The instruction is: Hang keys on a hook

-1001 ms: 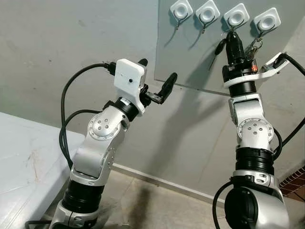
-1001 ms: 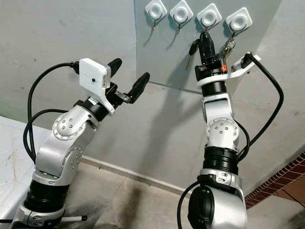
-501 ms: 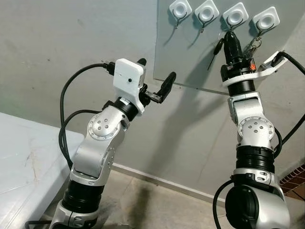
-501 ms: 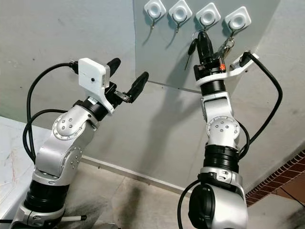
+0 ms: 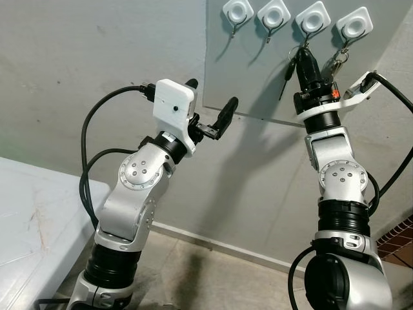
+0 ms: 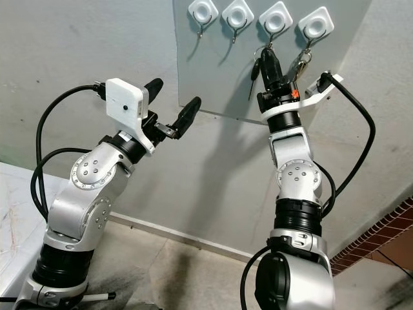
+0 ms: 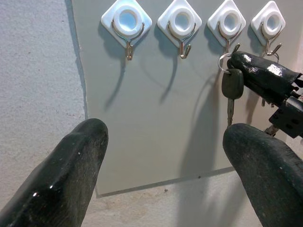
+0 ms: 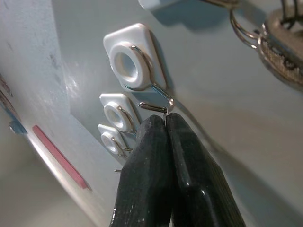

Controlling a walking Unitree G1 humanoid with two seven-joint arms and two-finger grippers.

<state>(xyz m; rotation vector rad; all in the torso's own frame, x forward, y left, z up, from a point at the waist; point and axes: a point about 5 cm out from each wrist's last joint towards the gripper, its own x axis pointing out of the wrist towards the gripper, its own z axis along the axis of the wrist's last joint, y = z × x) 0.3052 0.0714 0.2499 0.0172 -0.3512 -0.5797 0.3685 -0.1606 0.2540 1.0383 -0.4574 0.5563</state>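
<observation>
My right gripper [image 5: 303,54] is raised against the grey wall panel [image 5: 251,77], shut on the ring of the keys [image 7: 232,84]. A black-headed key hangs from that ring. The ring [image 8: 152,107] touches the tip of the third white hook [image 5: 313,16]. I cannot tell whether it is over the hook. My closed fingertips [image 8: 164,122] sit just below that hook [image 8: 129,66]. My left gripper [image 5: 213,92] is held open in the air, left of the panel and well apart from the keys.
Two bare hooks [image 5: 237,10] [image 5: 273,11] are to the left of the third. Another key bunch [image 5: 337,59] hangs on the fourth hook [image 5: 353,24]. A white surface [image 5: 32,219] lies low on the left, and the floor [image 5: 213,284] is below.
The view has shifted a little to the right. My right gripper has sunk slightly below the third hook, and the ring now shows at the hook's tip. The left arm is unchanged.
</observation>
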